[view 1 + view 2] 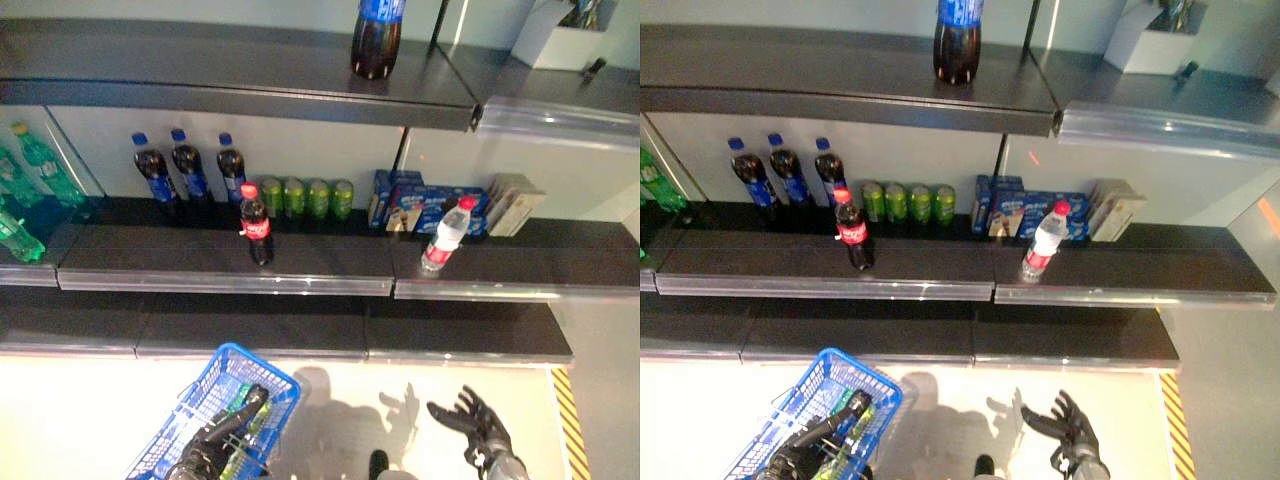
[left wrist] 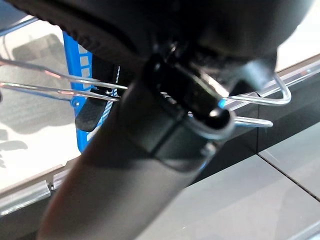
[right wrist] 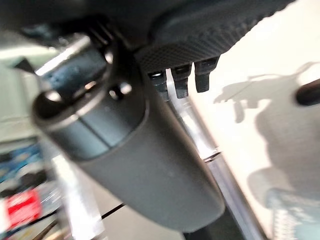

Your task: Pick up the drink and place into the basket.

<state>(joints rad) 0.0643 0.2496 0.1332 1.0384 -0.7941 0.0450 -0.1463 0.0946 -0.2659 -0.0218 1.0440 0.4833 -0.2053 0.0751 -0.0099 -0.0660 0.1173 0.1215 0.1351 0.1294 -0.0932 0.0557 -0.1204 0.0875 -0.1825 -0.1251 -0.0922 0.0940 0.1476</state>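
My left hand is shut on the thin wire handles of the blue basket, which hangs low at the left with green drinks inside. My right hand is open and empty, low at the right above the pale floor. On the middle shelf a small cola bottle with a red cap stands at the front, and a clear water bottle with a red cap stands further right.
Behind them stand dark bottles with blue caps, green cans, blue boxes and green bottles at the far left. A large dark bottle stands on the top shelf. A lower shelf juts out below.
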